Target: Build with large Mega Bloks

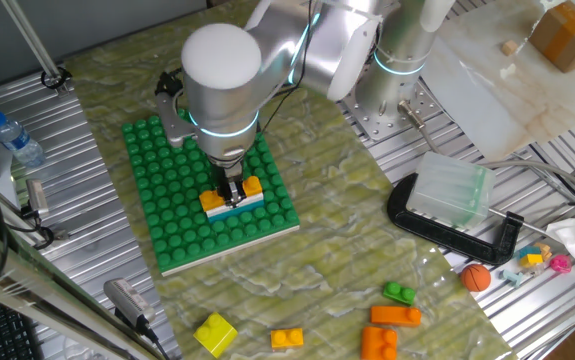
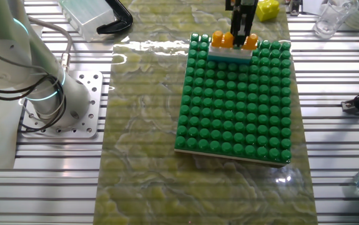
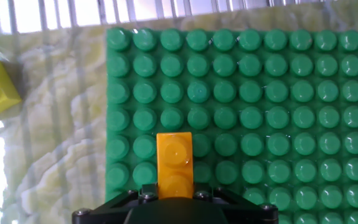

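Near the green baseplate's (image 1: 177, 190) front edge, studs open behind, the vertical gripper (image 1: 230, 190) apparently pinches the orange brick (image 1: 231, 194) topping a teal-white stack (image 2: 230, 54).

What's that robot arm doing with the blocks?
It's building. The gripper is down on an orange brick that sits on top of a teal-and-white stack near one edge of the green studded baseplate. Its fingers are clamped on the orange brick. More loose bricks, yellow, orange and green, wait on the mat beside it.
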`<state>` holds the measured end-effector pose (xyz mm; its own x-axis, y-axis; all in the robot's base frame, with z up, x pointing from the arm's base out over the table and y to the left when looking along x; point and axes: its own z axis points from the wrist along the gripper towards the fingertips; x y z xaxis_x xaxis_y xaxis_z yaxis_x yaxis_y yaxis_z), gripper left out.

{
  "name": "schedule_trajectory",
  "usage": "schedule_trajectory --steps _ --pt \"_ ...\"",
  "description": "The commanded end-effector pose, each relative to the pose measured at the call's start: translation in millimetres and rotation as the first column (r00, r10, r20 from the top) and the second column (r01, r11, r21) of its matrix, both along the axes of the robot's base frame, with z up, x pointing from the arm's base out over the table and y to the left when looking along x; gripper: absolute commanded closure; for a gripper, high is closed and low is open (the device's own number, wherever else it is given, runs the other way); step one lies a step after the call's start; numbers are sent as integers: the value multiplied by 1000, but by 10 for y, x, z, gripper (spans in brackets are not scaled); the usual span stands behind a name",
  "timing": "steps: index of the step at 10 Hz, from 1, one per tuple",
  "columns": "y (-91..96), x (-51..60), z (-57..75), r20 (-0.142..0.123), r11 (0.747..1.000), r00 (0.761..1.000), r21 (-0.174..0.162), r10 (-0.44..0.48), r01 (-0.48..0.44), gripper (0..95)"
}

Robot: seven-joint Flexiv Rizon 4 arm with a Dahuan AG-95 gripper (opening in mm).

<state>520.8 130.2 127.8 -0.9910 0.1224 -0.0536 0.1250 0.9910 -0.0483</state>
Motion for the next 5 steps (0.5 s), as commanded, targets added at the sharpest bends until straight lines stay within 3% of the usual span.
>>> schedule_trajectory --steps 1,3,5 --pt "-2 -19 6 -3 1000 1000 22 -10 10 950" --pt "71 -1 -24 0 1000 1000 3 -11 11 950" --pt "72 9 -77 -3 999 1000 -47 12 -12 950"
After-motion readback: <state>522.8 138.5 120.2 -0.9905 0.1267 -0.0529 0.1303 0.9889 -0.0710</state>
